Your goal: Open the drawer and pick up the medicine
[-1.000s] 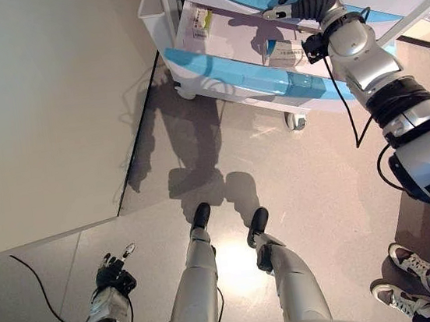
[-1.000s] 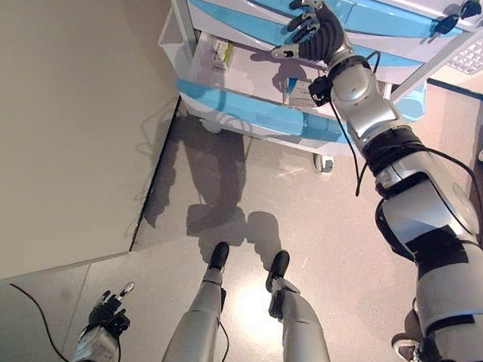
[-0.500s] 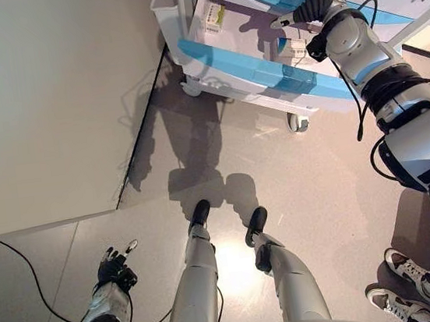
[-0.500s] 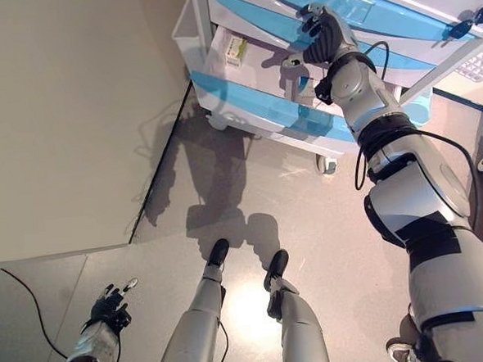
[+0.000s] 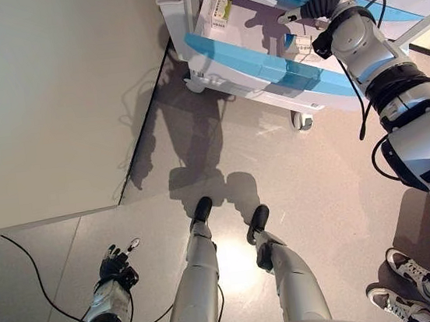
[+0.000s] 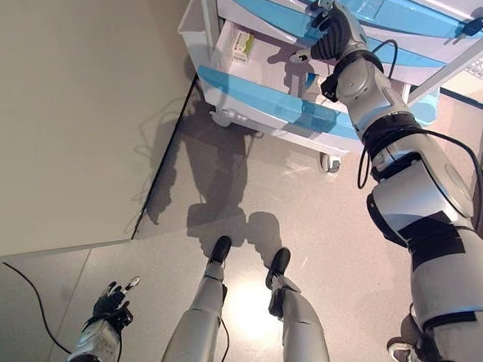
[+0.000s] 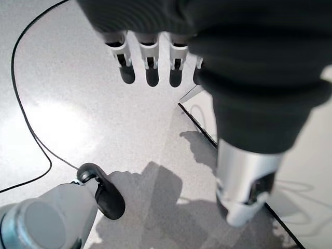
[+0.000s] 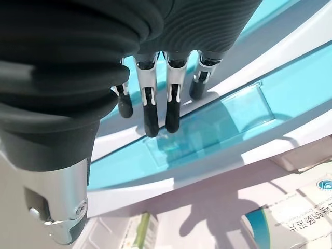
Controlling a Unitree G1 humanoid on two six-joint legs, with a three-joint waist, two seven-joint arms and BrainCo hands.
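Vs 1 s ago: whole view has shifted, so the camera moved. Right hand (image 6: 331, 29) sits in about the same place over the open drawer (image 5: 266, 64), up against the blue front of the drawer above (image 8: 218, 122). Drawer itself looks no further out.

Right hand: fingers (image 8: 150, 111) relaxed, slightly bent, thumb apart, holding nothing. Tips just beside the clear label window on the upper front; contact, can't tell.

Medicine: white box with green and yellow print (image 5: 219, 11) lies flat in the drawer's back left corner. A larger white printed box (image 8: 306, 207) with a teal end sits under the right hand, partly hidden by the wrist.

Left hand (image 5: 116, 264) hangs low over the floor, fingers loosely spread, empty, same as before.
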